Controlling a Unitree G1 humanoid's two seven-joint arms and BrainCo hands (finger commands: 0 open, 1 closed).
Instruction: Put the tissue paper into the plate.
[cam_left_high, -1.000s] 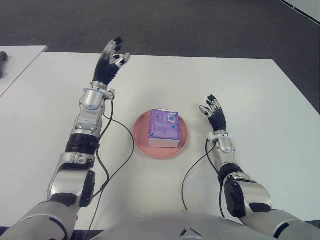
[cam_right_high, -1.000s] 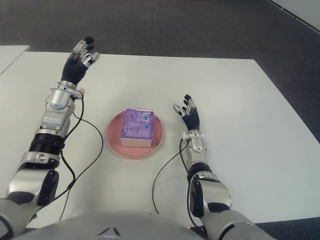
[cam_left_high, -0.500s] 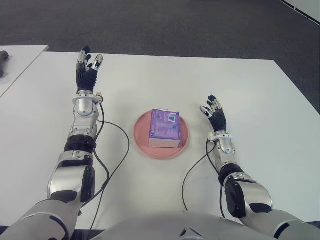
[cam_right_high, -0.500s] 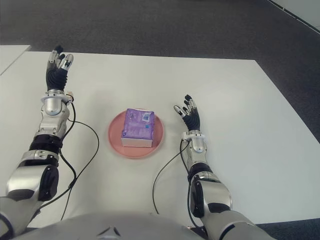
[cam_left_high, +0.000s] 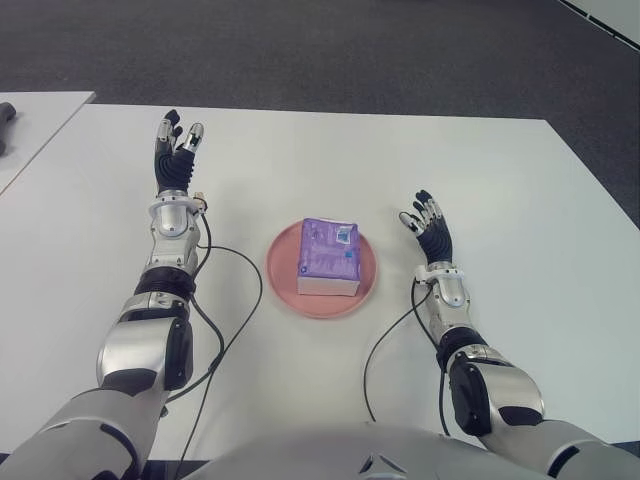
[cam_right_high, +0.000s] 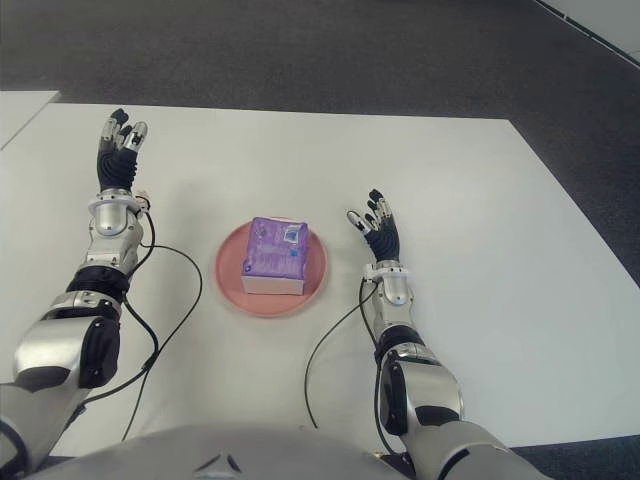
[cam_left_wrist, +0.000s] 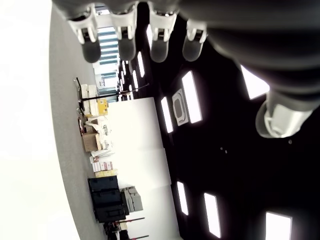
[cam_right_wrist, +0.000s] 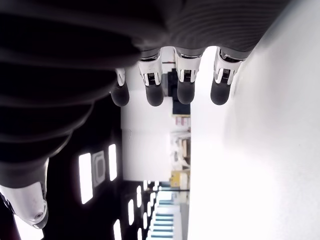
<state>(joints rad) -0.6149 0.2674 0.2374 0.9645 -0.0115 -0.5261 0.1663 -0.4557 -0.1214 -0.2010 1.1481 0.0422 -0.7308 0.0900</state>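
Purple tissue pack (cam_left_high: 329, 256) in pink plate (cam_left_high: 281, 282), left robot hand (cam_left_high: 173, 160) and right robot hand (cam_left_high: 430, 228) empty, fingers spread

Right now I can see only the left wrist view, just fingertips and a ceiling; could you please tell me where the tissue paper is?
Observer: The tissue paper already lies in the pink plate.
Operator: Thank you. Where is the left robot hand relative to it?
Observer: The left robot hand shows left of the plate and farther out, fingers spread, holding nothing.
Operator: And the right one?
Observer: The right robot hand shows just right of the plate, open and empty too.
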